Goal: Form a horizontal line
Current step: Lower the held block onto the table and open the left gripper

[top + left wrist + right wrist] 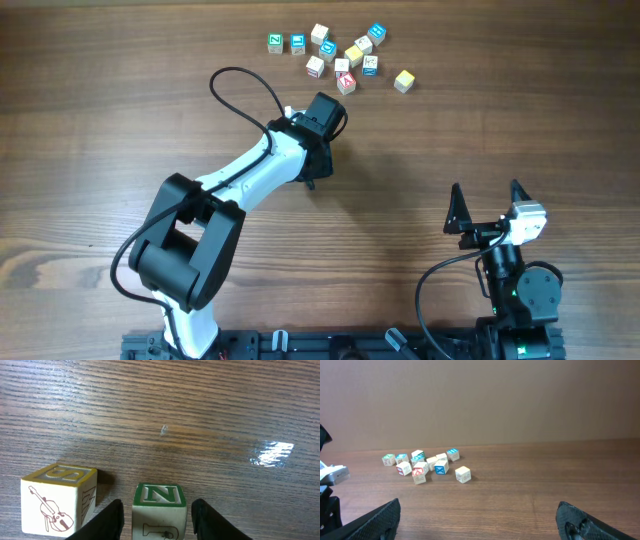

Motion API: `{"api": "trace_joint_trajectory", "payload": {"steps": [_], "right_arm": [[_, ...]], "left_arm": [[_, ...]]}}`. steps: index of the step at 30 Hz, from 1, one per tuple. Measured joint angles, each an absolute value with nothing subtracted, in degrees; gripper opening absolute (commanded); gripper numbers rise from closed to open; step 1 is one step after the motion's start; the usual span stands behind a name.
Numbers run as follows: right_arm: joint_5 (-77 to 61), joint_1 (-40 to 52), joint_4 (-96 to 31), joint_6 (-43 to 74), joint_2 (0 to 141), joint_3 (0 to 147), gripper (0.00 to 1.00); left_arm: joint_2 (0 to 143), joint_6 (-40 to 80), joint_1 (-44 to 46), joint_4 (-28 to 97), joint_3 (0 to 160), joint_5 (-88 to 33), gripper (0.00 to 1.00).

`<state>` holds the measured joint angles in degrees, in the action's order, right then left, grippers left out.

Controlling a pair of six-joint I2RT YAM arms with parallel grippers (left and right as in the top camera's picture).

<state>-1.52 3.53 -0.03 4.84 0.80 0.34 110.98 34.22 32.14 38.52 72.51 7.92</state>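
One wooden table [90, 120] carries two arms. The left arm [245, 172] stretches toward the far side, and the right arm [515, 275] sits near its base. The overhead view shows twelve loose cubes [341, 64] clustered beyond the left arm. They are well apart from the right gripper [487, 205], whose jaws gape empty. Only the left wrist view shows two cubes I cannot place overhead: a yellow S cube [55, 502] and a green N cube [159, 494], near each other but not touching. They are all that shows of the horizontal line [150, 527]. The left gripper [159, 512] straddles the N cube, released, with a gap on either side.
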Motion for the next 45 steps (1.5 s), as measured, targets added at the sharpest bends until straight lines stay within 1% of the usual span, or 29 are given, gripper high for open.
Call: {"api": "trace_joint_trajectory", "payload": {"steps": [1, 2, 10, 13, 14, 15, 16, 20, 26, 27, 28, 31, 33, 37, 38, 40, 45], "right_arm": [[-1.52, 3.53, -0.03, 4.84, 0.80, 0.36, 0.99], [-1.52, 3.53, -0.03, 4.84, 0.80, 0.34, 1.00], [-1.52, 3.53, -0.03, 4.84, 0.80, 0.34, 1.00], [-1.52, 3.53, -0.03, 4.82, 0.80, 0.34, 1.00], [-1.52, 3.53, -0.03, 4.84, 0.80, 0.36, 1.00], [-1.52, 3.53, -0.03, 4.84, 0.80, 0.34, 1.00], [-1.52, 3.53, -0.03, 4.84, 0.80, 0.34, 1.00], [-1.52, 3.53, -0.03, 4.84, 0.80, 0.36, 1.00], [-1.52, 3.53, -0.03, 4.84, 0.80, 0.34, 1.00], [-1.52, 3.53, -0.03, 4.84, 0.80, 0.36, 1.00], [-1.52, 3.53, -0.03, 4.84, 0.80, 0.34, 1.00], [-1.52, 3.53, -0.03, 4.84, 0.80, 0.34, 1.00], [-1.52, 3.53, -0.03, 4.84, 0.80, 0.34, 1.00], [-1.52, 3.53, -0.03, 4.84, 0.80, 0.36, 1.00], [-1.52, 3.53, -0.03, 4.84, 0.80, 0.34, 1.00], [-1.52, 3.53, -0.03, 4.84, 0.80, 0.36, 1.00], [-1.52, 3.53, -0.03, 4.84, 0.80, 0.36, 1.00]], "left_arm": [[110.98, 34.22, 32.14, 38.50, 72.51, 7.92, 0.31], [110.98, 34.41, 32.14, 38.50, 72.51, 7.90, 0.29], [110.98, 33.12, 32.16, 38.35, 72.51, 10.07, 0.30], [110.98, 32.73, 32.16, 38.35, 72.51, 10.92, 0.40], [110.98, 32.53, 32.16, 38.35, 72.51, 11.11, 0.47], [110.98, 32.32, 32.16, 38.35, 72.51, 11.22, 0.51], [110.98, 32.34, 32.16, 38.35, 72.51, 11.35, 0.54], [110.98, 31.53, 32.14, 37.89, 72.47, 11.38, 0.58], [110.98, 26.48, 32.14, 32.93, 72.36, 13.30, 0.58], [110.98, 26.06, 32.14, 32.36, 72.36, 14.11, 0.57], [110.98, 25.71, 32.14, 31.70, 72.36, 15.25, 0.53], [110.98, 25.06, 32.14, 29.78, 72.36, 16.69, 0.36], [110.98, 24.47, 32.14, 29.08, 72.36, 16.91, 0.27], [110.98, 24.12, 32.14, 28.82, 72.36, 16.38, 0.06], [110.98, 24.29, 32.14, 28.71, 72.36, 15.90, 0.04], [110.98, 24.16, 32.14, 28.40, 72.36, 14.98, 0.04], [110.98, 22.41, 32.14, 28.45, 72.38, 7.97, 0.04]]}}
